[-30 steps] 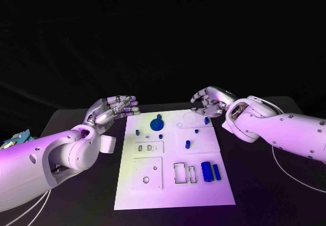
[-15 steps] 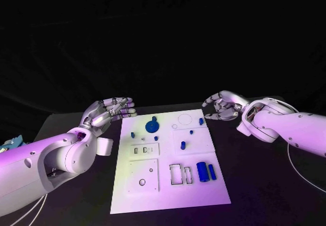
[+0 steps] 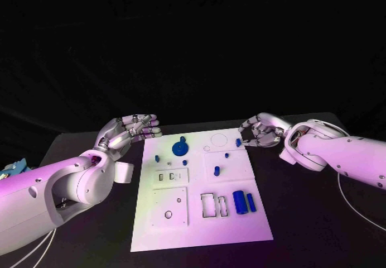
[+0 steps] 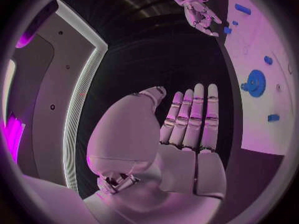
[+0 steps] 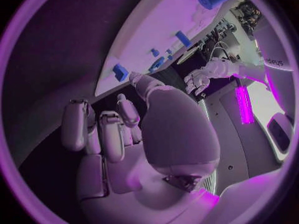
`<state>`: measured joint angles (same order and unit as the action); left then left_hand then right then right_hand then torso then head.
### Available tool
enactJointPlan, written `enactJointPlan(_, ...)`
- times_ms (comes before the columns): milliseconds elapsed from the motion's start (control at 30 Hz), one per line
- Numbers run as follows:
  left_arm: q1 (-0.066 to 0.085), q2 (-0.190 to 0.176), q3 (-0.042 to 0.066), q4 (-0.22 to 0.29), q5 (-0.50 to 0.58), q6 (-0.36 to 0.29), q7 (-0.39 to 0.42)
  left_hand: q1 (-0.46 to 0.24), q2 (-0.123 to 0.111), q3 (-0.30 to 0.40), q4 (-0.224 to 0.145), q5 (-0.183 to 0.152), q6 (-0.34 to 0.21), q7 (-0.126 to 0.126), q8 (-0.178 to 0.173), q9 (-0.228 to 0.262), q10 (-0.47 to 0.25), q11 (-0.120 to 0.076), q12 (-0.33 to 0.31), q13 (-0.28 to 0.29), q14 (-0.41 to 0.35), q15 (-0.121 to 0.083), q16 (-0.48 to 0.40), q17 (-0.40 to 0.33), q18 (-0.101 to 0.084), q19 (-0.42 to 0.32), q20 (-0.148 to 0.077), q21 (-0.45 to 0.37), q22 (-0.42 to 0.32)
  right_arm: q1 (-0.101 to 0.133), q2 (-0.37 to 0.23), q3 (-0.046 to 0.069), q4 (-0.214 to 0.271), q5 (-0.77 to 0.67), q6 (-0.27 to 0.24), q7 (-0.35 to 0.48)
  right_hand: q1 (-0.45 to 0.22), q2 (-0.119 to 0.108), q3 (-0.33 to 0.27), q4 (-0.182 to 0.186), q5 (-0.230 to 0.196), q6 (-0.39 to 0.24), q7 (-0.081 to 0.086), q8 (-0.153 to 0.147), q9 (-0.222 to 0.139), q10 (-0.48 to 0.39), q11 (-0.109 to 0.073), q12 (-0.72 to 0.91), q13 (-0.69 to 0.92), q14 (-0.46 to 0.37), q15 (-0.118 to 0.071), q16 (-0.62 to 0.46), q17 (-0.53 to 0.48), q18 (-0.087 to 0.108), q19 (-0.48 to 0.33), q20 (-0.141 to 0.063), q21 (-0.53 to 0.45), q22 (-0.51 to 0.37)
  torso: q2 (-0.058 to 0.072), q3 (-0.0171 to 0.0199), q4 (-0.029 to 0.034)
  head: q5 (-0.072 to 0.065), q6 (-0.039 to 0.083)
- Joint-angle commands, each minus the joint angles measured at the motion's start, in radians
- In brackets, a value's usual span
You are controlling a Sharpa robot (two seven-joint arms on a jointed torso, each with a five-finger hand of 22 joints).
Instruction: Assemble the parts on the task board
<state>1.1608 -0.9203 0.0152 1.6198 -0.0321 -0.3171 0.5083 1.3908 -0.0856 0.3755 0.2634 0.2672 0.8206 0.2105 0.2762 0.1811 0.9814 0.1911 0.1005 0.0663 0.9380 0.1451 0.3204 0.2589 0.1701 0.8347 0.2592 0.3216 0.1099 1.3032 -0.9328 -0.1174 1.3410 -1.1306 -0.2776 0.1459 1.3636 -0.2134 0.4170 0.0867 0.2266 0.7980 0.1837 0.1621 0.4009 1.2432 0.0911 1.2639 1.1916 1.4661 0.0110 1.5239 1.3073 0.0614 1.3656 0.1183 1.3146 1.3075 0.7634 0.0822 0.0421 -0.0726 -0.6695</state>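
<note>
The white task board (image 3: 201, 223) lies lengthwise in the middle of the black table. On its far half stand a blue round disc (image 3: 181, 148) and a few small blue pegs (image 3: 217, 170). Two blue cylinders (image 3: 244, 202) lie side by side at its right near part. My left hand (image 3: 133, 130) hovers just off the board's far left corner, fingers straight and side by side (image 4: 190, 114), holding nothing. Off the far right corner is my right hand (image 3: 261, 129). Its fingers (image 5: 102, 132) are loosely curled, the thumb is apart, and it is empty. A small blue piece (image 3: 238, 143) sits close to it.
The board has empty cut-outs: rectangular slots (image 3: 214, 205) near the cylinders, two small slots (image 3: 171, 177) at the left middle, a round outline (image 3: 218, 139) at the far end. Bare black table (image 3: 322, 223) lies on both sides.
My right hand has drawn back to the right, from above the board's far right corner to just beside its edge. The left hand has hardly moved.
</note>
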Motion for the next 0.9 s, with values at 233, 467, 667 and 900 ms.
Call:
enactJointPlan(233, 0.001, 0.0, 0.001, 0.002, 0.0, 0.02, 0.012, -0.001, -0.01, 0.004, 0.001, -0.007, 0.002, 0.033, -0.003, 0.0, 0.007, -0.001, -0.003, 0.0, 0.006, 0.0, -0.006, 0.002, 0.014, 0.006, 0.002, -0.007, -0.001, -0.018, 0.024, 0.0, -0.024, -0.031, 0.009, -0.016, 0.004, 0.004, 0.005, -0.007, 0.005, 0.011, 0.001, 0.007, 0.002, 0.011, 0.006, 0.008, 0.008, 0.074, 0.011, 0.003, 0.138, 0.011, 0.009, 0.007, 0.006, 0.016, 0.0, 0.0014, -0.0016, 0.003, -0.004)
enactJointPlan(467, 0.001, 0.0, 0.001, 0.002, 0.0, 0.019, 0.011, -0.001, -0.01, 0.004, 0.001, -0.007, 0.002, 0.033, -0.003, 0.0, 0.007, -0.001, -0.003, 0.0, 0.006, 0.0, -0.006, 0.002, 0.014, 0.006, 0.002, -0.007, -0.001, -0.023, 0.038, -0.001, -0.038, -0.041, -0.002, -0.036, -0.002, 0.013, 0.014, -0.008, -0.002, 0.041, -0.001, 0.026, 0.006, 0.035, 0.004, 0.029, 0.028, 0.076, 0.01, 0.005, 0.143, 0.008, 0.021, 0.008, 0.018, 0.029, 0.0, 0.002, -0.0009, 0.006, -0.005)
enactJointPlan(667, 0.001, 0.0, 0.001, 0.002, 0.0, 0.02, 0.011, -0.001, -0.01, 0.004, 0.001, -0.007, 0.002, 0.033, -0.003, 0.0, 0.007, -0.001, -0.003, 0.0, 0.006, 0.0, -0.006, 0.002, 0.014, 0.006, 0.002, -0.007, -0.001, -0.027, 0.05, -0.002, -0.049, -0.043, -0.02, -0.047, -0.011, 0.022, 0.021, -0.005, -0.008, 0.06, -0.005, 0.037, 0.007, 0.049, 0.001, 0.042, 0.04, 0.077, 0.007, 0.005, 0.145, 0.006, 0.029, 0.006, 0.026, 0.038, -0.001, 0.0021, -0.0024, 0.005, -0.006)
enactJointPlan(900, 0.001, 0.002, 0.001, 0.002, 0.0, 0.02, 0.01, -0.001, -0.012, 0.007, -0.001, -0.007, 0.003, 0.033, -0.004, 0.001, 0.008, -0.001, -0.006, 0.0, 0.006, 0.0, -0.009, 0.003, 0.014, 0.007, 0.002, -0.008, -0.003, -0.031, 0.062, -0.002, -0.058, -0.04, -0.03, -0.054, -0.022, 0.032, 0.034, -0.002, -0.017, 0.091, -0.015, 0.058, 0.011, 0.061, -0.007, 0.052, 0.05, 0.078, 0.001, 0.006, 0.149, 0.005, 0.036, 0.001, 0.032, 0.046, -0.001, 0.0021, -0.0019, 0.006, -0.01)
